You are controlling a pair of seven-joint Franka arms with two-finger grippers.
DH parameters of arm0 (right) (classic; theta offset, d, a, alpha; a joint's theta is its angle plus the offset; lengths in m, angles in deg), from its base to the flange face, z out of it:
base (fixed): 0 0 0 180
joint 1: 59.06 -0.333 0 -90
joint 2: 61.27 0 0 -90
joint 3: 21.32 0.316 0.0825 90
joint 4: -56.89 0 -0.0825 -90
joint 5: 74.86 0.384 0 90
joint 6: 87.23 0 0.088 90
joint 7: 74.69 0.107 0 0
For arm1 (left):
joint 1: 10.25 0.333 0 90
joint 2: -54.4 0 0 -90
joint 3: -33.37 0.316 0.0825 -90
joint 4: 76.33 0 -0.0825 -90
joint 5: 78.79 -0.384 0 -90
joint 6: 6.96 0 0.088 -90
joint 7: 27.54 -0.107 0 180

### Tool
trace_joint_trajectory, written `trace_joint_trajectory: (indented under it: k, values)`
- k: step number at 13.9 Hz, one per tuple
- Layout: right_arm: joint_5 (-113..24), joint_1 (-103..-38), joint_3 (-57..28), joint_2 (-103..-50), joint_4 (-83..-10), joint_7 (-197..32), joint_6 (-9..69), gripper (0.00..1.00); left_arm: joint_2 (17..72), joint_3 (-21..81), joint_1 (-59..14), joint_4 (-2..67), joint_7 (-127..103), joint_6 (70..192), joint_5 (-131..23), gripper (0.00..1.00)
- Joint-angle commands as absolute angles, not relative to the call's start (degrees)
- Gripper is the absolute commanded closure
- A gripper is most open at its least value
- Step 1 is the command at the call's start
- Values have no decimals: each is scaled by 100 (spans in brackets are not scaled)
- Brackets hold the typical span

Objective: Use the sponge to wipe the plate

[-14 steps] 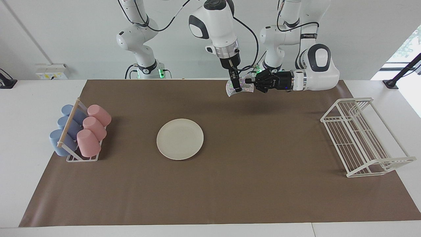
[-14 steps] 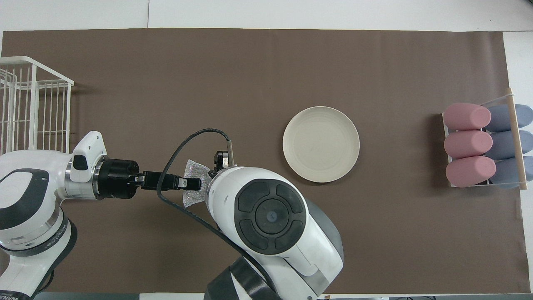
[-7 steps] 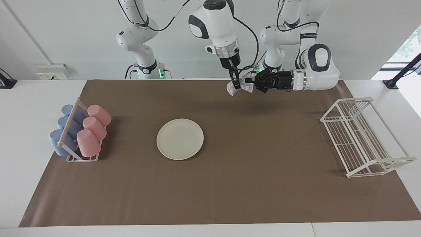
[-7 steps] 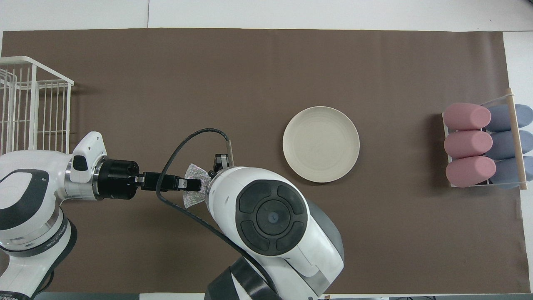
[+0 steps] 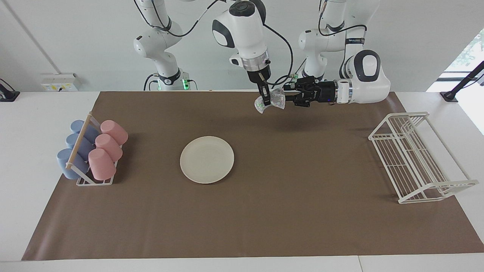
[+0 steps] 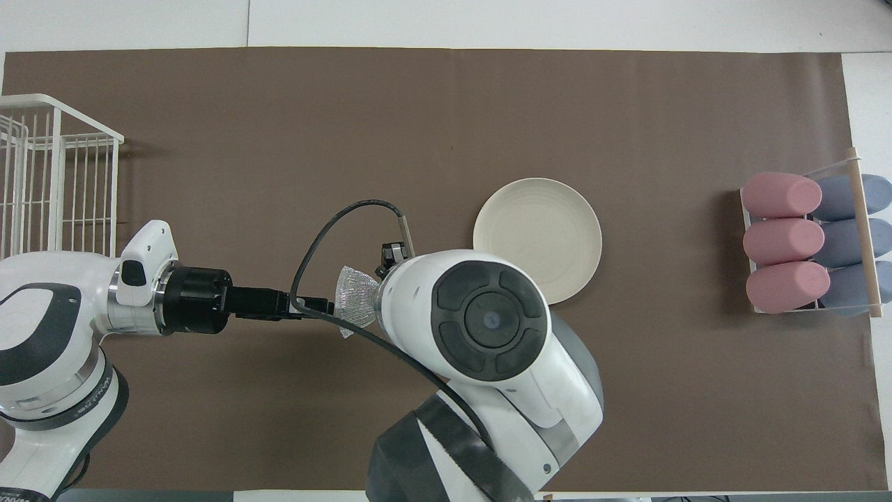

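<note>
Hanging up in the air over the bare brown mat (image 5: 302, 170) at the robots' edge of the table, the sponge (image 5: 269, 102) is pinched between the fingers of the right gripper (image 5: 266, 100), which points straight down, a fair grip for pressing the pad flat onto a dish. The left gripper (image 5: 289, 96) lies level just beside the sponge; it seems to have let go, and its fingers are spreading. The plate (image 5: 207, 159) lies flat mid-mat, well apart from the sponge and farther from the robots, unwiped as far as I can judge.

From overhead, the right arm's bulk hides its own gripper and overlaps the plate's (image 6: 536, 223) rim. Only a corner of the sponge (image 6: 354, 301) shows, with the left gripper (image 6: 317, 305) at its edge. A cup rack (image 6: 864, 237) and a wire rack (image 6: 56, 181) sit at the mat's two ends, clear of the work.
</note>
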State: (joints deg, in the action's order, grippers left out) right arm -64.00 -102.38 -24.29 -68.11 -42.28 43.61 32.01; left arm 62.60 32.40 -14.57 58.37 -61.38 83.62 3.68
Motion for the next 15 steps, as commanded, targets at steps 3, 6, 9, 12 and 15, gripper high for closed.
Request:
trace_joint_trajectory:
  k: [3, 6, 9, 12, 15]
  values:
    - [-6387, -9205, -2396, -6637, -4698, 2800, 3230, 100, 6399, 3320, -1561, 5973, -6147, 8637, 78, 0]
    - [-6379, -8773, -2395, -6768, -5163, 2113, 3948, 100, 6381, 3328, -1456, 5947, -6130, 8856, -389, 0]
    - [-6352, -8692, -2395, -6752, -6067, 1822, 4783, 100, 6381, 3328, -1272, 5728, -5911, 9068, -1292, 0]
    - [-6344, -8683, -2387, -6812, -6658, 1558, 5409, 100, 6381, 3328, -999, 5385, -5542, 9077, -2137, 0]
    - [-6326, -8701, -2387, -7146, -6659, 1479, 5637, 100, 6372, 3328, -894, 4990, -5181, 9103, -3182, 0]
